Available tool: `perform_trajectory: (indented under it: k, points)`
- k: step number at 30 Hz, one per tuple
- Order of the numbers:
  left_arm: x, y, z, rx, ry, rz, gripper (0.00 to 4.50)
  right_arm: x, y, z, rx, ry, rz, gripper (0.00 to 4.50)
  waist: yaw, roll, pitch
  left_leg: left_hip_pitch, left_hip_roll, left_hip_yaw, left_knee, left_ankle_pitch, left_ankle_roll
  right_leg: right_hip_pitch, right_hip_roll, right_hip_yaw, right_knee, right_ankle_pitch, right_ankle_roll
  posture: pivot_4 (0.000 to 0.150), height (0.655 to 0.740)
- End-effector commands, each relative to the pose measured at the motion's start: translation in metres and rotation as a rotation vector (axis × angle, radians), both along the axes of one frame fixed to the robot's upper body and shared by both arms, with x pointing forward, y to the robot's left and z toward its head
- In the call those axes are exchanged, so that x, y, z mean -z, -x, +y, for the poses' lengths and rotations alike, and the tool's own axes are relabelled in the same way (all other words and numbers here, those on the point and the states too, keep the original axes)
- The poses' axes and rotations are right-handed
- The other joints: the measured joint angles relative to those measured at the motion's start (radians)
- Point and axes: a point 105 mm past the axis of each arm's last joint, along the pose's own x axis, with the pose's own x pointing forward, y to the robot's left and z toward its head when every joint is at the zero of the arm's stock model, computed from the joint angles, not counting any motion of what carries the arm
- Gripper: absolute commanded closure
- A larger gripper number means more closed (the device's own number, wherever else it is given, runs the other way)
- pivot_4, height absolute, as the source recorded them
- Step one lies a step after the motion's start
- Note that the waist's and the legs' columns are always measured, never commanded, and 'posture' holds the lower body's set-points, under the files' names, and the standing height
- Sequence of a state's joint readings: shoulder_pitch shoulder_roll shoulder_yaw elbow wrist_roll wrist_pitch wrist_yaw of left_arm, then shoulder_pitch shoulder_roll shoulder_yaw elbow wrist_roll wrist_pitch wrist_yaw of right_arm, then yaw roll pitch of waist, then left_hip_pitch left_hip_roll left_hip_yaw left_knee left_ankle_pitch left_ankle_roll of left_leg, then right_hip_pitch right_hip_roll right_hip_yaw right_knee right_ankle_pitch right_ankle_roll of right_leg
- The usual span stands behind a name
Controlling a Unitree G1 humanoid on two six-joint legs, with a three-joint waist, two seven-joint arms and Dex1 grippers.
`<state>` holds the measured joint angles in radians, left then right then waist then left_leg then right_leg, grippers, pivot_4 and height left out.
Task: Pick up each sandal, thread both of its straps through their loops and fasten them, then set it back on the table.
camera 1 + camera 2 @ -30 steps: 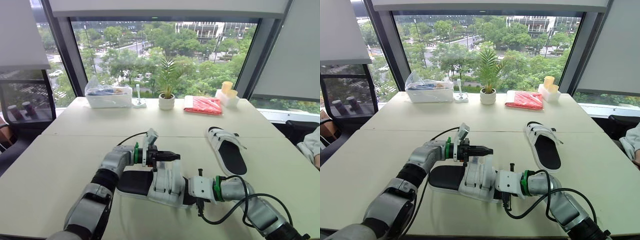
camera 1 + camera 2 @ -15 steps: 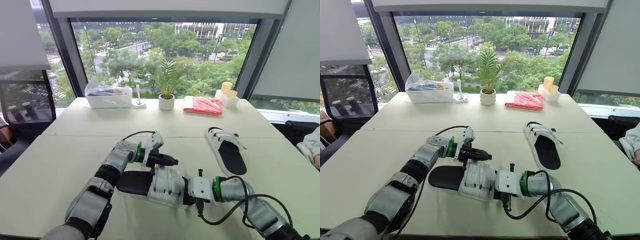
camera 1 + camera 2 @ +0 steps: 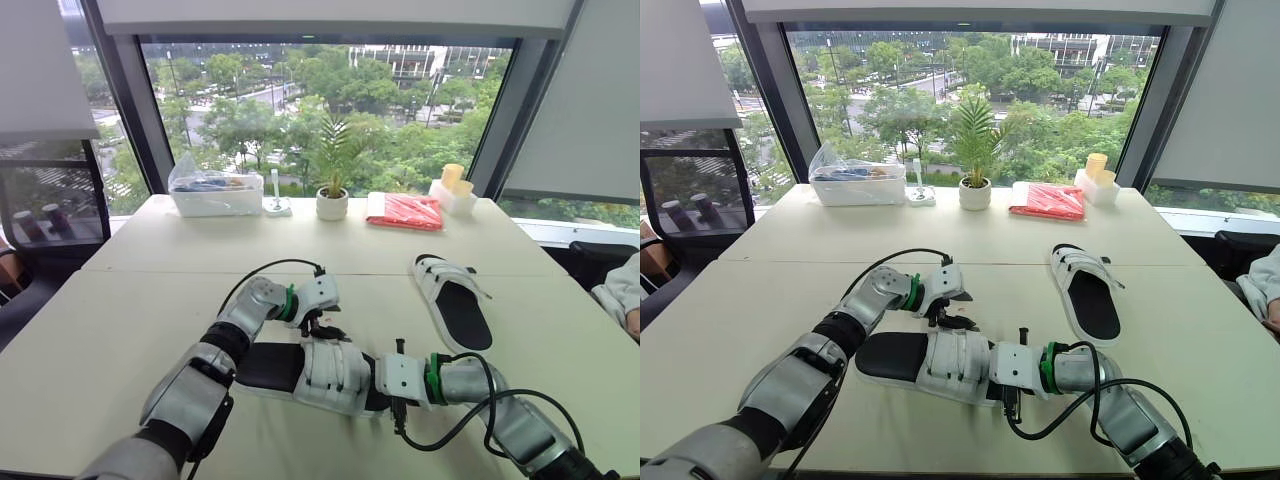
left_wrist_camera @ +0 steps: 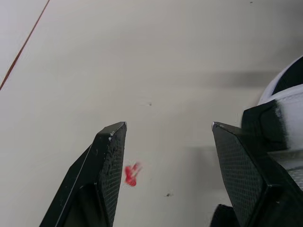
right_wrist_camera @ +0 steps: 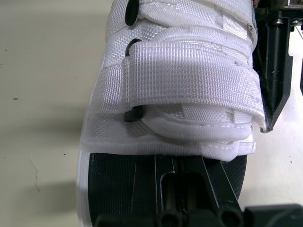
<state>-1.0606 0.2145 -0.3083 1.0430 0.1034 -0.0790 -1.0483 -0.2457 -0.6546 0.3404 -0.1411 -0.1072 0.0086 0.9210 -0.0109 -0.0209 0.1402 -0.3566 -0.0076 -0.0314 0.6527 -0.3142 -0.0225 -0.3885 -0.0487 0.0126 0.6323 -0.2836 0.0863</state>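
The near sandal [image 3: 300, 368], white-strapped with a black sole, lies flat on the table [image 3: 120, 330] in front of me. Both its straps lie folded across the upper [image 5: 189, 80]. My right gripper [image 3: 372, 378] is shut on the sole at one end of it. My left gripper [image 3: 322, 326] hovers just behind the sandal's far edge, pointing down at the table. It is open with nothing between its fingers [image 4: 111, 156]. A second sandal [image 3: 455, 300] rests on the table further off to the right, clear of both arms.
Along the window edge stand a clear plastic box [image 3: 216, 190], a potted plant [image 3: 331, 203], a red packet [image 3: 405, 211] and yellow cups [image 3: 452, 180]. A person's sleeve [image 3: 625, 300] shows at the right edge. A small red mark [image 4: 131, 174] is on the table.
My left gripper has opened, let go of the strap it held up, and swung down behind the sandal. The strap now lies flat. The right arm has not moved.
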Motion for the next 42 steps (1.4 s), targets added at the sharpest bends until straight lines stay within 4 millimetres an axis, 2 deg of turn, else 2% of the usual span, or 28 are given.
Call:
perform_trajectory:
  k: [1, 3, 6, 9, 12, 17, 19, 20, 21, 22, 27, 31, 35, 39, 42]
  points:
    - [-0.028, -0.013, 0.014, -0.078, 0.103, 0.01, 1.56, 0.052, 0.021, -0.016, 0.04, 0.135, 0.191, 4.5, -0.001, 0.0, 0.0, 0.0, 0.0, 0.0, 0.0, 0.0, 0.0, 0.0, 0.0, 0.0, 0.0, 0.0, 0.0, 0.15, 0.74]
    - [-0.038, -0.014, 0.025, -0.095, 0.156, 0.038, 1.56, 0.047, 0.021, -0.014, 0.039, 0.121, 0.178, 4.5, -0.001, 0.0, 0.0, 0.0, 0.0, 0.0, 0.0, 0.0, 0.0, -0.001, 0.0, 0.0, 0.0, 0.0, 0.0, 0.15, 0.74]
    - [-0.05, -0.013, 0.047, -0.116, 0.222, 0.088, 1.56, 0.022, 0.022, -0.004, 0.051, 0.027, 0.158, 4.5, 0.0, 0.001, 0.001, -0.002, 0.0, 0.0, 0.0, 0.0, 0.001, -0.002, 0.001, 0.0, 0.0, 0.0, 0.0, 0.15, 0.74]
    - [-0.058, -0.001, 0.067, -0.081, 0.297, 0.197, 1.56, 0.003, 0.027, -0.004, 0.039, 0.031, 0.102, 4.5, 0.002, 0.002, 0.001, -0.009, 0.0, -0.001, 0.001, 0.0, 0.0, -0.008, 0.001, 0.0, 0.001, 0.0, 0.0, 0.15, 0.74]
    - [-0.067, 0.018, 0.076, -0.028, 0.375, 0.344, 1.56, -0.013, 0.029, -0.005, 0.046, 0.016, 0.061, 4.5, 0.003, 0.003, 0.002, -0.021, 0.0, -0.001, 0.009, 0.001, -0.002, -0.018, 0.0, -0.001, 0.005, 0.0, 0.001, 0.15, 0.74]
    - [-0.058, 0.051, 0.09, 0.04, 0.334, 0.525, 1.56, -0.039, 0.029, -0.005, 0.044, 0.001, 0.006, 4.5, 0.0, 0.005, 0.009, -0.023, -0.001, -0.001, 0.013, -0.002, 0.004, -0.018, -0.001, 0.001, 0.006, -0.001, 0.001, 0.15, 0.74]
    - [-0.051, 0.063, 0.092, 0.063, 0.313, 0.59, 0.99, -0.042, 0.029, -0.01, 0.05, 0.025, -0.008, 4.5, 0.0, 0.005, 0.013, -0.022, -0.001, -0.001, 0.014, -0.002, 0.004, -0.018, -0.001, 0.002, 0.009, -0.001, 0.001, 0.15, 0.74]
    - [-0.049, 0.067, 0.091, 0.076, 0.311, 0.618, 0.74, -0.042, 0.028, -0.014, 0.053, 0.05, -0.02, 4.5, 0.002, 0.005, 0.014, -0.021, -0.001, -0.001, 0.014, -0.002, 0.004, -0.018, -0.001, 0.002, 0.011, -0.001, 0.001, 0.15, 0.74]
    - [-0.047, 0.071, 0.089, 0.086, 0.309, 0.64, 0.27, -0.042, 0.027, -0.017, 0.056, 0.07, -0.033, 4.5, 0.002, 0.005, 0.014, -0.02, -0.001, -0.001, 0.015, -0.002, 0.004, -0.018, -0.001, 0.002, 0.013, -0.001, 0.001, 0.15, 0.74]
    - [-0.046, 0.073, 0.086, 0.094, 0.307, 0.658, 0.06, -0.042, 0.026, -0.02, 0.061, 0.086, -0.041, 4.5, 0.003, 0.005, 0.015, -0.02, -0.001, -0.001, 0.015, -0.002, 0.004, -0.018, -0.001, 0.002, 0.013, -0.001, 0.001, 0.15, 0.74]
    - [-0.038, 0.082, 0.07, 0.154, 0.279, 0.711, 0.06, -0.047, 0.03, -0.028, 0.064, 0.121, -0.054, 4.5, 0.001, 0.004, 0.016, -0.02, -0.001, -0.001, 0.015, -0.002, 0.004, -0.018, -0.001, 0.003, 0.015, -0.001, 0.001, 0.15, 0.74]
    - [-0.037, 0.081, 0.055, 0.175, 0.289, 0.775, 0.06, -0.067, 0.037, -0.039, 0.092, 0.143, -0.083, 4.5, 0.003, 0.005, 0.017, -0.02, -0.001, 0.0, 0.015, -0.002, 0.004, -0.018, 0.0, 0.003, 0.015, -0.001, 0.001, 0.15, 0.74]
    - [-0.038, 0.082, 0.048, 0.174, 0.298, 0.851, 0.06, -0.079, 0.046, -0.047, 0.108, 0.17, -0.092, 4.5, 0.001, 0.005, 0.017, -0.02, -0.001, 0.0, 0.016, -0.002, 0.004, -0.018, 0.0, 0.003, 0.015, -0.001, 0.001, 0.15, 0.74]
    - [-0.029, 0.09, 0.034, 0.203, 0.259, 0.923, 0.06, -0.1, 0.051, -0.053, 0.145, 0.172, -0.133, 4.5, 0.001, 0.005, 0.018, -0.019, -0.001, 0.0, 0.016, -0.002, 0.004, -0.018, 0.0, 0.003, 0.015, -0.001, 0.001, 0.15, 0.74]
    - [-0.027, 0.096, 0.026, 0.225, 0.241, 0.968, 0.06, -0.107, 0.052, -0.053, 0.165, 0.163, -0.145, 4.5, 0.001, 0.005, 0.018, -0.019, -0.001, 0.0, 0.016, -0.002, 0.004, -0.018, 0.0, 0.004, 0.015, -0.001, 0.001, 0.15, 0.74]
